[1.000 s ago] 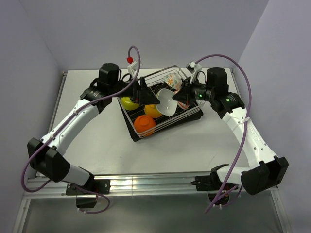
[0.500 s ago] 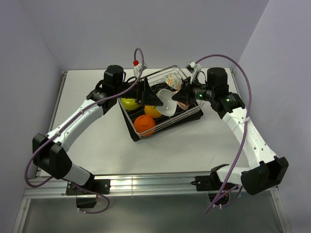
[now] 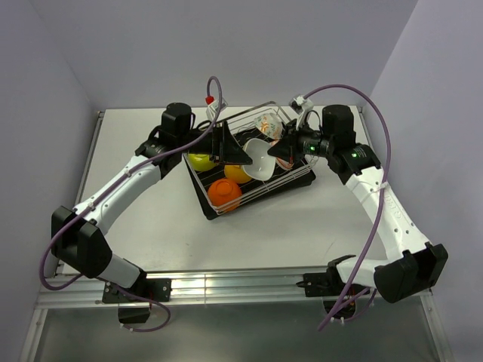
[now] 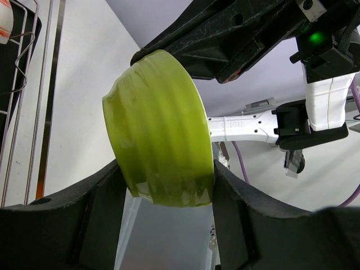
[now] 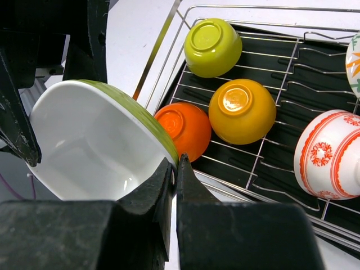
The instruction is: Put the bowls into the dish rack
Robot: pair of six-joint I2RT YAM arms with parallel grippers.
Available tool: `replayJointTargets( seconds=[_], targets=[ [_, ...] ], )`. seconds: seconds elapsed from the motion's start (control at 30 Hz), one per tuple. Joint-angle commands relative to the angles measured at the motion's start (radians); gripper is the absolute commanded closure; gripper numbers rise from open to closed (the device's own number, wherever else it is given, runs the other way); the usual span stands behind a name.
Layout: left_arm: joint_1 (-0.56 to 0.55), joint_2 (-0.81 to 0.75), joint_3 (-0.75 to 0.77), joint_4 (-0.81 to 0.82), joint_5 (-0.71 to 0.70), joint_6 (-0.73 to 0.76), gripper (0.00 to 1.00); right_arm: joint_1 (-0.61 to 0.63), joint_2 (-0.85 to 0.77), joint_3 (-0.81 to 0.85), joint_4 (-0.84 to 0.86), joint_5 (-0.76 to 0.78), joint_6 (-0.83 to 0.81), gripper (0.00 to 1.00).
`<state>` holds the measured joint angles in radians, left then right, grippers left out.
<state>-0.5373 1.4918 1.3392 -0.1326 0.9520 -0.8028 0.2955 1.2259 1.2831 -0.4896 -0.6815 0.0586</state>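
Right, handover risk here. The right gripper [image 5: 175, 166] has its fingers pinched tight on the rim of the green-and-white bowl [image 5: 95, 140], one inside and one outside. The bowl hangs on edge above the middle of the dish rack [image 5: 281, 84].

The left gripper [image 4: 166, 169] is part-way open and straddles the same bowl, with its fingers right against the green outer wall. I can't tell whether they're actually clamping it.

Already down in the rack, all upside down:
- lime bowl [image 5: 212, 47]
- yellow-orange bowl [image 5: 242, 111]
- orange bowl [image 5: 185, 128]
- red-and-white bowl [image 5: 332, 154]
- leaf-print bowl [image 5: 354, 56], at the rack's far end

Failure modes as I see them:
- The left fingers sit on a glossy, curved, tapering wall. Squeeze off-centre and the bowl likely squirts out towards its narrow base.
- If the right lets go before the left truly has it, the bowl drops onto the inverted bowls below, and could chip one or knock it off its prongs.
- If both arms clamp and either one moves, they fight through the bowl. The thin rim pinch would probably slip or let it pivot first.
- Free prong space under the bowl looks tight, so lowering it tilted may wedge it on a neighbour.
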Motion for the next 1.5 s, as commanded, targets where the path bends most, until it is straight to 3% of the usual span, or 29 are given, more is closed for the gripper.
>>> replayJointTargets(
  seconds=[0.0,0.03,0.1,0.13,0.23,0.37,0.6,0.73,0.9,1.13,1.47],
  targets=[
    [-0.009,0.002,0.021,0.038,0.027,0.01,1.0,-0.002,0.009,0.056,0.026,-0.018,0.001,0.96],
    [-0.003,0.004,0.023,0.039,0.024,0.008,1.0,-0.002,0.017,0.061,0.013,-0.02,0.001,0.85],
    [0.01,0.01,0.031,0.036,0.011,0.005,1.0,-0.002,0.024,0.074,0.003,-0.021,-0.002,0.74],
    [0.014,0.013,0.037,0.03,0.007,0.008,1.0,-0.002,0.021,0.074,0.0,-0.021,-0.002,0.58],
    [0.042,0.027,0.069,-0.001,-0.033,0.048,1.0,-0.002,0.009,0.07,0.013,-0.004,0.006,0.35],
    [0.086,0.059,0.15,-0.117,-0.128,0.161,1.0,-0.002,-0.006,0.073,0.013,0.026,0.012,0.24],
    [0.103,0.229,0.455,-0.447,-0.433,0.624,1.0,-0.013,-0.016,0.087,-0.012,0.052,0.018,0.21],
    [0.1,0.266,0.479,-0.476,-0.606,0.85,1.0,-0.038,-0.019,0.085,-0.021,0.054,0.015,0.21],
    [0.06,0.308,0.482,-0.472,-0.82,1.019,1.0,-0.068,-0.011,0.093,-0.035,0.054,0.012,0.21],
    [0.042,0.355,0.471,-0.463,-0.842,1.22,1.0,-0.088,-0.017,0.087,-0.046,0.071,0.001,0.21],
    [-0.001,0.484,0.558,-0.525,-0.915,1.396,1.0,-0.099,-0.026,0.068,-0.056,0.077,-0.011,0.22]
  ],
)
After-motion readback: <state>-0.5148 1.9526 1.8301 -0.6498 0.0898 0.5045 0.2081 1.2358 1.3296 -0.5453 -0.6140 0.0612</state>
